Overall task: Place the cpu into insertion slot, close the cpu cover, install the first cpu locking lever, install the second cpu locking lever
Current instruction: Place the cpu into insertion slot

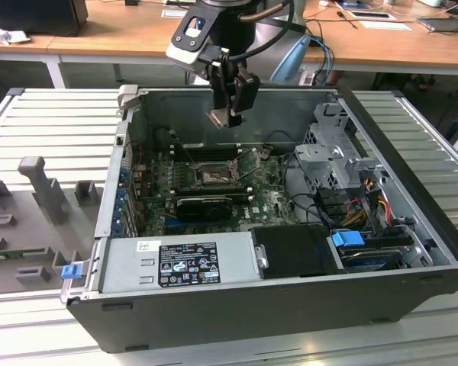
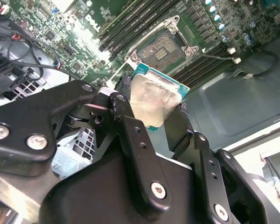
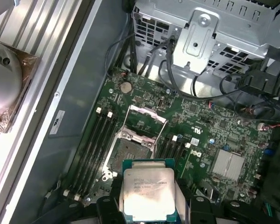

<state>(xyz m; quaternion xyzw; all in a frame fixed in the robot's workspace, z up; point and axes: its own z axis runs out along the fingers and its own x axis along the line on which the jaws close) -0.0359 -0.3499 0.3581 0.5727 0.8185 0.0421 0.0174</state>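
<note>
Our gripper (image 1: 230, 114) grips the cpu (image 3: 148, 193) by two opposite edges, leaving its pale face level and unobstructed. It hangs above the insertion slot (image 3: 126, 156), inside the computer case (image 1: 252, 316). Beside that slot the cpu cover (image 3: 146, 122) seems swung open, we judge, baring the socket.

The exterior view looks down into the open computer case (image 1: 237, 305) from outside. Both wrist views face the motherboard (image 3: 200, 121) (image 2: 79, 32) at close range, sharing the insertion slot (image 3: 123, 156) (image 2: 165, 49) and cpu (image 3: 148, 193) (image 2: 154, 100).
</note>
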